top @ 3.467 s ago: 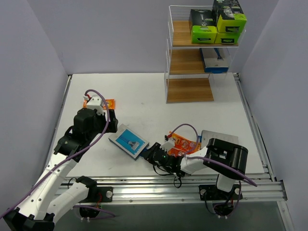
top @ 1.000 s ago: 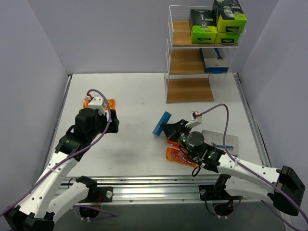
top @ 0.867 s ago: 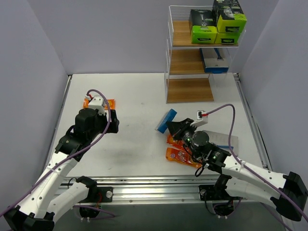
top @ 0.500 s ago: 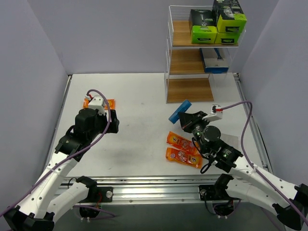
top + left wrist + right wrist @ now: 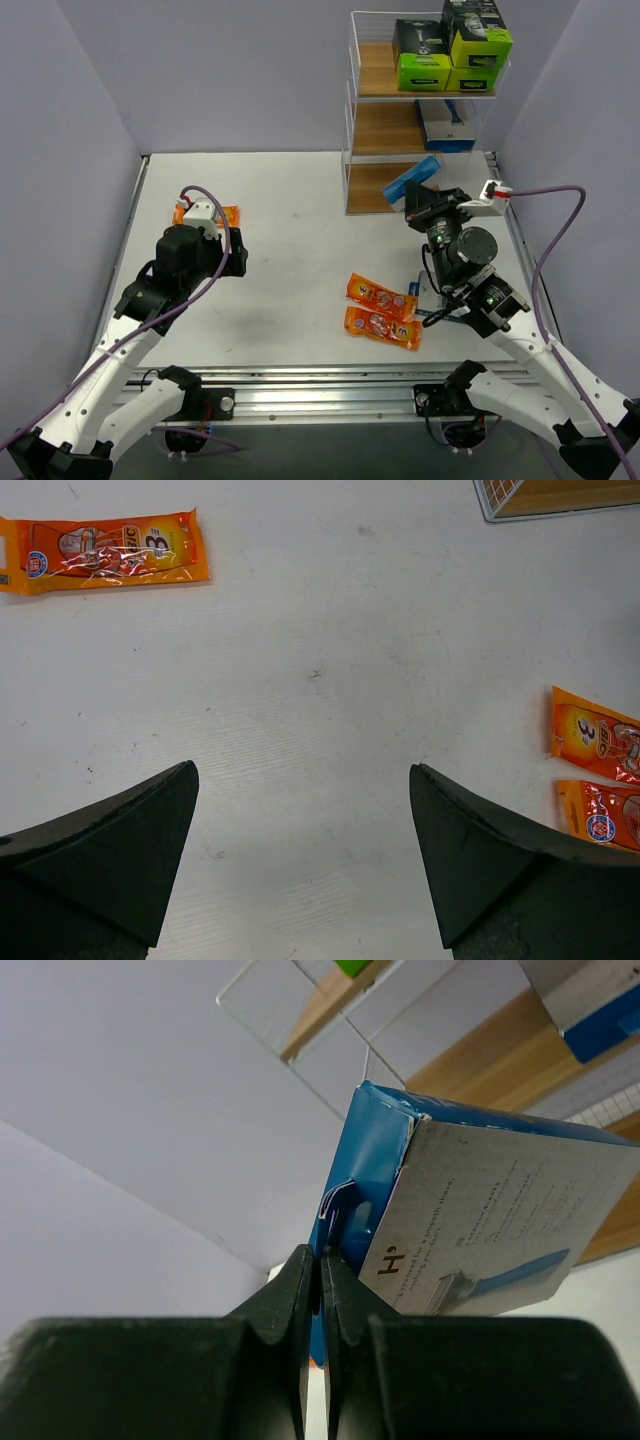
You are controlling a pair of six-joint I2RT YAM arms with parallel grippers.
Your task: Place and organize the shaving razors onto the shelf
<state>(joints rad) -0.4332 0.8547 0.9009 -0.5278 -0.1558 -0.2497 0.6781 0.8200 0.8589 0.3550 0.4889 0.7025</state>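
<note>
while the right arm carries: a flat blue-and-grey razor card sits edge-on in the right gripper, its jaws pressed together on the card's top edge.
just changed: a second ago this card hung low over the white table, well out in front of the three-tier wood-and-wire shelf; now it is raised and tilted just in front of the shelf's lower tiers.
meaning for the task: the pickup looks done; what remains for this card, i judge, is easing it onto a board and letting go.
shelf, top tier: black-and-lime-green boxes, stacked toward the shelf's right side.
shelf, middle tier: a second blue-and-grey card lies at the right end; the rest is bare wood.
shelf, bottom tier: no pack shows on the board; its right end is hidden behind the carried card.
still off the shelf: two glossy orange packets lie side by side on the table out in front of the shelf; a third orange packet lies far off to the shelf's left.
left gripper: jaws wide apart, holding nothing, unmoved over the table well to the shelf's left.
</note>
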